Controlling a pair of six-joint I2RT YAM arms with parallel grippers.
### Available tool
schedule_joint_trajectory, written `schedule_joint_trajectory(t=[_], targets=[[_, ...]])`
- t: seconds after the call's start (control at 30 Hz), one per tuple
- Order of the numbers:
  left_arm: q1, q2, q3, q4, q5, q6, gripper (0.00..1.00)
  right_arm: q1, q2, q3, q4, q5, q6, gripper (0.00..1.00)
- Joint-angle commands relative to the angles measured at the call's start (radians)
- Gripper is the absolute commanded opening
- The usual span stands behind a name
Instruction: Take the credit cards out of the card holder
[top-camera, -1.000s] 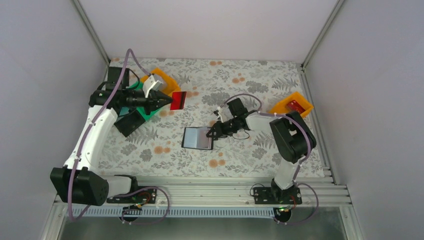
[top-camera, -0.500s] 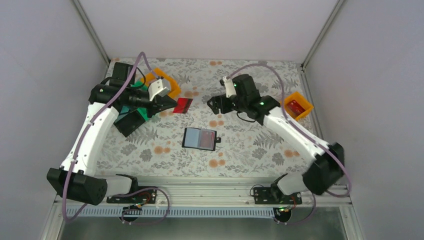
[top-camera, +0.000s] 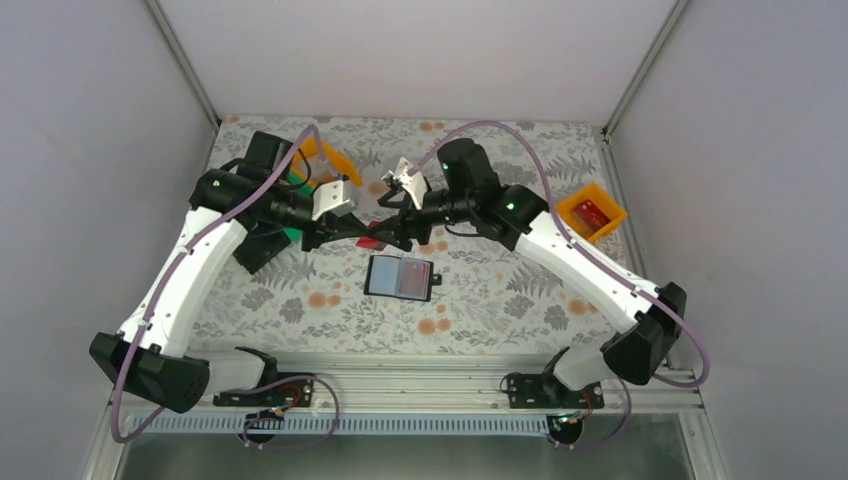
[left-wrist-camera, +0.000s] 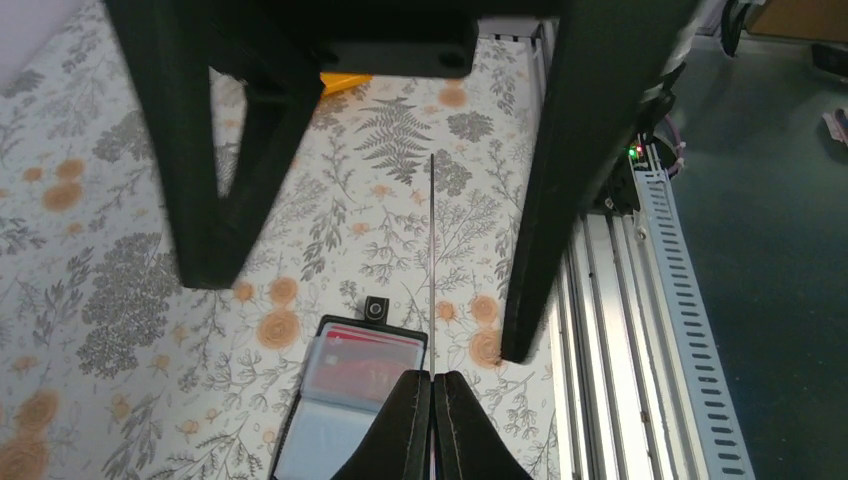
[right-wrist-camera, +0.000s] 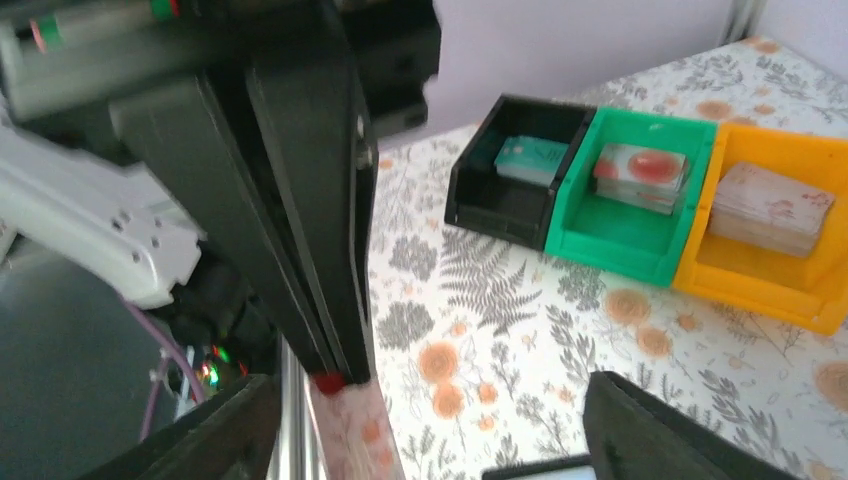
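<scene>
Where the two arms meet over the middle of the tabletop (top-camera: 500, 300), the left fingers (top-camera: 335, 238) are pinched tight on a red credit card (top-camera: 373, 241). They hold it in the air just beyond the far edge of the card holder (top-camera: 400, 278). The right fingers (top-camera: 402, 226) reach in from the other side, but the top view does not show whether they touch the card.

The left wrist view shows more. The card appears edge-on as a thin line rising from the closed left fingertips. The right fingers stand spread wide on either side of it, well clear of the card, with nothing in their grip.

That view also shows the card holder lying open and flat on the tabletop below, its small tab (left-wrist-camera: 376, 310) pointing away. A second red card (left-wrist-camera: 365, 362) sits in the far pocket and a pale card (left-wrist-camera: 325, 440) in the near one.

The right wrist view shows its own fingers at the bottom corners, wide apart. Beyond them, the held card pokes out past the left fingertips. A black tray (right-wrist-camera: 515, 170), a green tray (right-wrist-camera: 630, 240) and an orange tray (right-wrist-camera: 770, 285) stand side by side and touching, each with cards inside.
</scene>
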Motion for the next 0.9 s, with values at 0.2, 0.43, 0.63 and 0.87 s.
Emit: schedule_joint_trajectory(t=[0.2, 0.43, 0.63, 0.87], targets=[[-0.003, 0.0, 0.067, -0.043, 0.071, 0.039, 0.02, 0.013, -0.104, -0.029, -0.07, -0.061, -0.059, 0.04], [0.023, -0.025, 0.093, 0.073, 0.142, -0.133, 0.81, -0.032, -0.256, -0.058, 0.136, -0.025, 0.098, 0.04], [0.041, 0.027, 0.333, 0.238, 0.375, -0.353, 0.82, -0.037, -0.402, -0.164, 0.59, 0.016, 0.357, 0.04], [-0.065, 0.084, 0.414, 0.47, 0.347, -0.575, 0.8, -0.029, -0.418, -0.216, 0.798, 0.0, 0.42, 0.04]])
